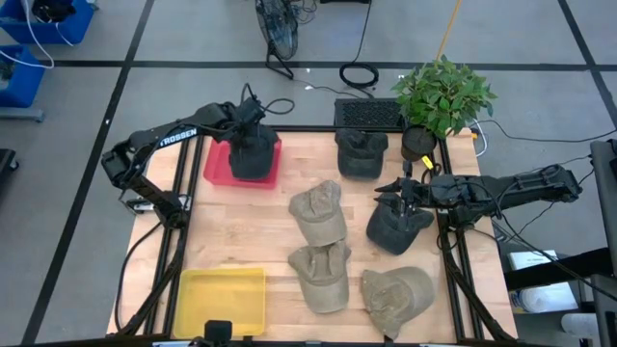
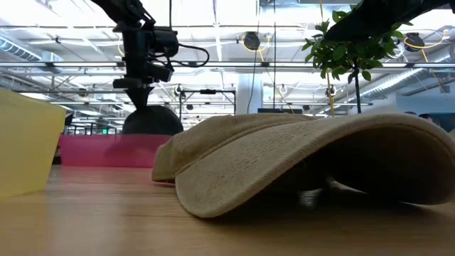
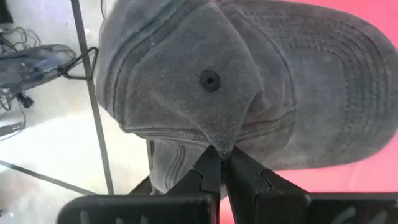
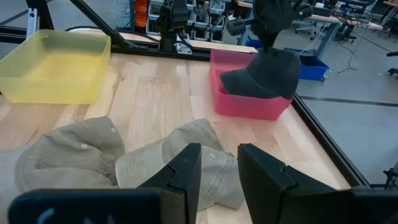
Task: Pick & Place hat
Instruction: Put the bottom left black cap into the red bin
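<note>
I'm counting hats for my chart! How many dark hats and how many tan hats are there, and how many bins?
Dark hats: 3 – one held over the red bin, one by the plant, one under the right gripper.
Tan hats: 3 –.
Bins: 2 – red bin, yellow bin.
Total: 6 hats, 2 bins, 8 things.

We are in a robotics lab: a wooden worktop [image 1: 260, 226] in a black frame, taped grey floor [image 1: 193, 39], loose cables [image 1: 359, 73] past its far edge, ceiling trusses [image 2: 71, 67] and workstations beyond.
</note>
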`<state>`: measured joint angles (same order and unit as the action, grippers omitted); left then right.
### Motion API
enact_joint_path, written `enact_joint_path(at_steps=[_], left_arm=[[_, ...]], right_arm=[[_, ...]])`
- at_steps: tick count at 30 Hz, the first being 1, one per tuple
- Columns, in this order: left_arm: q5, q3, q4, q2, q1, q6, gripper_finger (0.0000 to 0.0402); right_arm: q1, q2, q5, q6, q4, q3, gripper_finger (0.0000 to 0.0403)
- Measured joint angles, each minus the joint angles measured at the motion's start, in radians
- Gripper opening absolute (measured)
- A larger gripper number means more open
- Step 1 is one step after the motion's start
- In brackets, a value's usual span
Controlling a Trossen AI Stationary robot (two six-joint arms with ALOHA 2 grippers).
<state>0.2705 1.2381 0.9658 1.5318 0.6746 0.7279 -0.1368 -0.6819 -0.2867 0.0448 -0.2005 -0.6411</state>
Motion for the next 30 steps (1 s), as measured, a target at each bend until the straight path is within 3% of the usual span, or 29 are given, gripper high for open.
enact_joint_path(at_steps=[11,17,22,26,30], left_arm=[[0.070,0.000,0.081,0.000,0.006,0.019,0.0017],[0.023,0.000,0.098,0.000,0.006,0.006,0.0014],[-0.090,0.000,0.087,0.000,0.004,0.002,0.0019],[-0.084,0.000,0.087,0.000,0.003,-0.009,0.0007],[-0.066,0.000,0.088,0.000,0.004,-0.028,0.0032]], right_arm=[[0.000,0.000,0.000,0.001,0.000,0.000,0.0096],[0.000,0.000,0.000,0.001,0.000,0.000,0.0096],[0.000,0.000,0.000,0.001,0.000,0.000,0.0096],[0.000,0.000,0.000,0.001,0.000,0.000,0.0096],[0.000,0.000,0.000,0.001,-0.001,0.000,0.0096]])
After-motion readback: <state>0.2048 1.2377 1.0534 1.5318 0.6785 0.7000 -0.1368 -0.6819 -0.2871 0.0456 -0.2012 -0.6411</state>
